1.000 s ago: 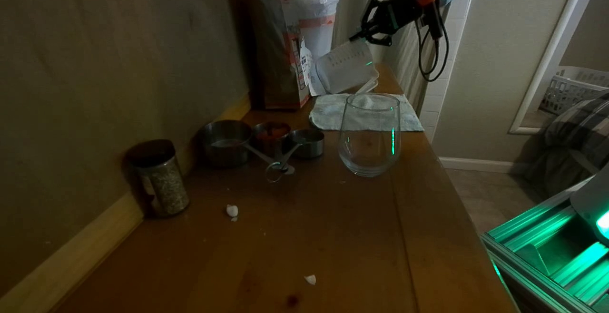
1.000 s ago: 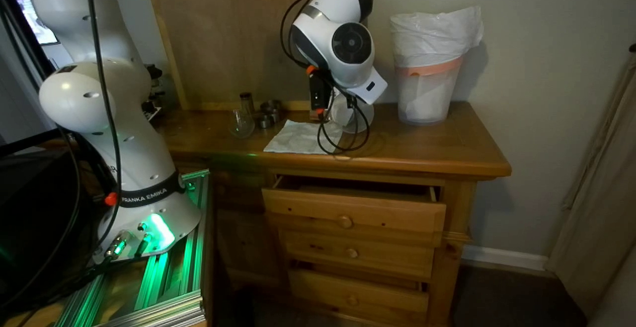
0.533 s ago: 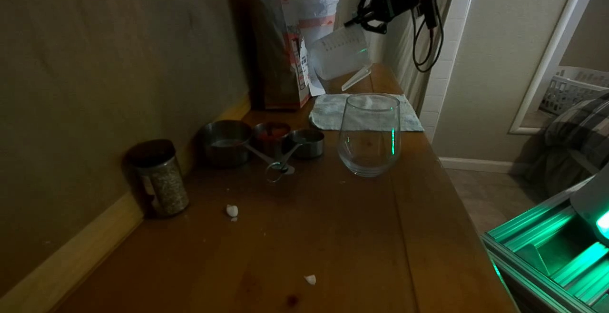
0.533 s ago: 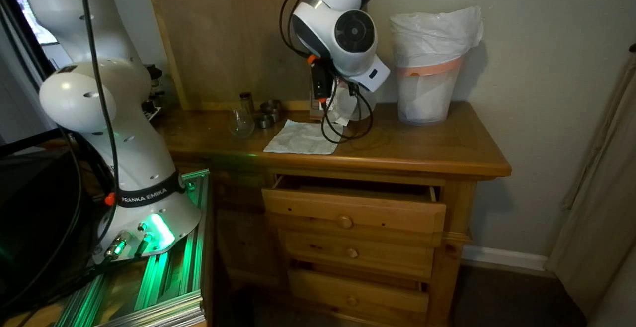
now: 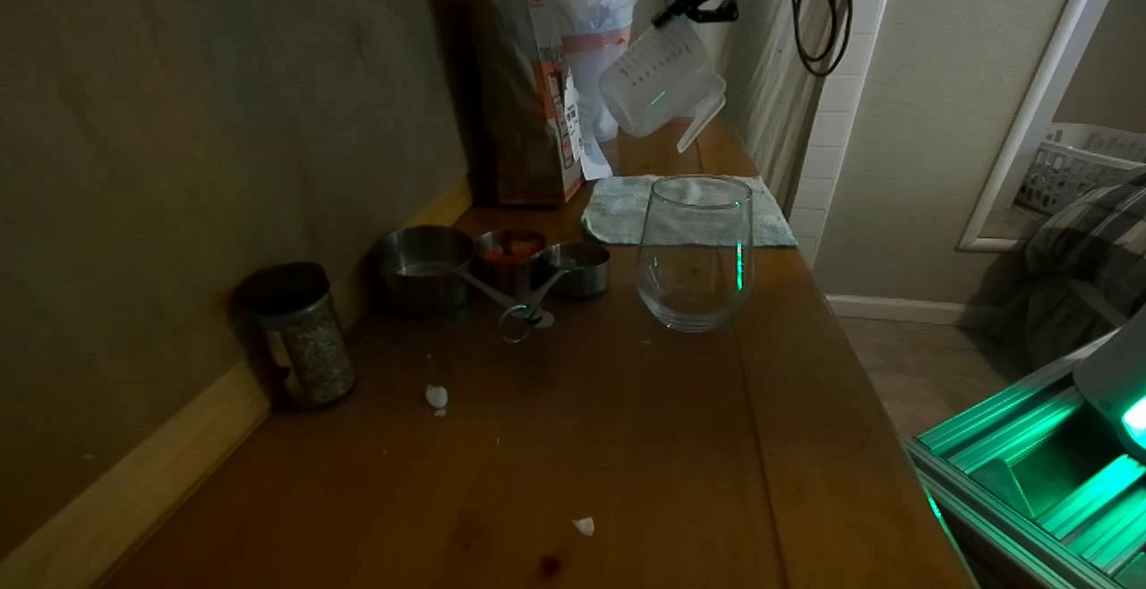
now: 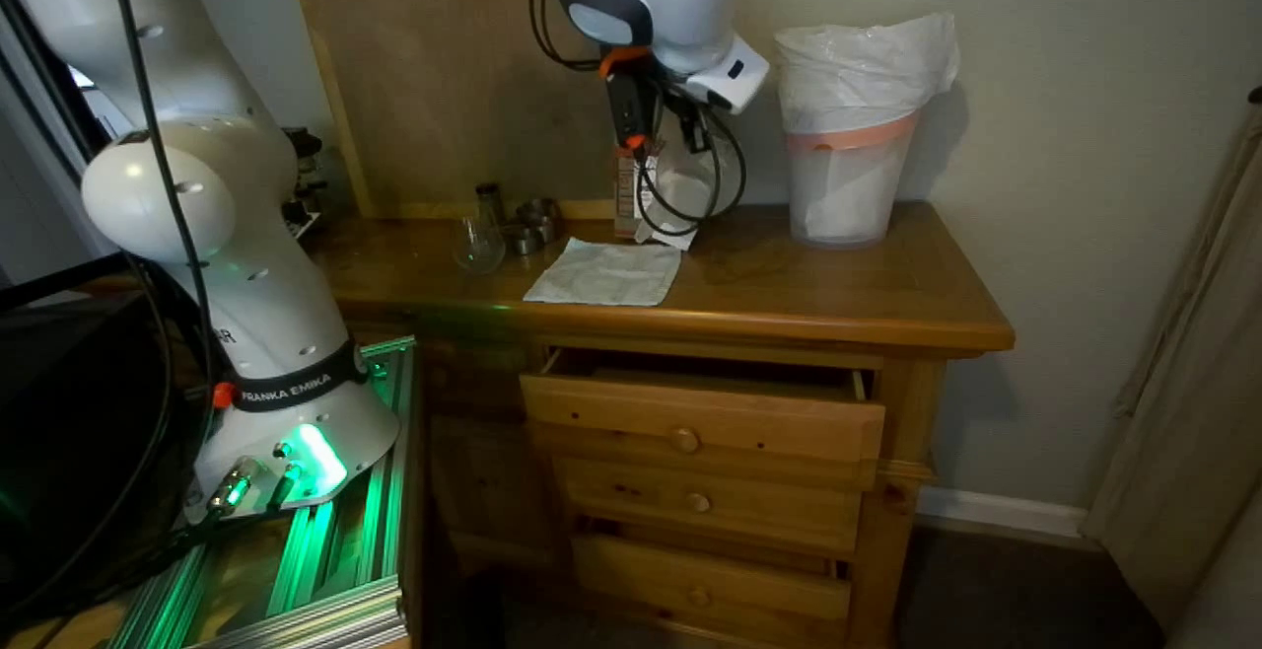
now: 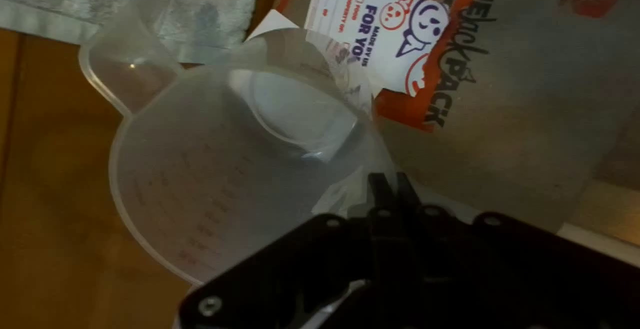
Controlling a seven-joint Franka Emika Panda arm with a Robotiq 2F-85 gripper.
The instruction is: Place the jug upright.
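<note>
We see end effector pinched nearly together on the wall of the jug, which hangs tilted above the counter, clear glass apart.

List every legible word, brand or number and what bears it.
"THE Jack PACK": paper bag
"MADE BY US": white label
"FOR YO", last letter unclear: same label
"FOOD": same label
"PROPERTY OF:": same label
"FRANKA EMIKA": black band on robot base
Lettering above: partly visible
Too blurred: markings on jug, smaller print on bag and label
</note>
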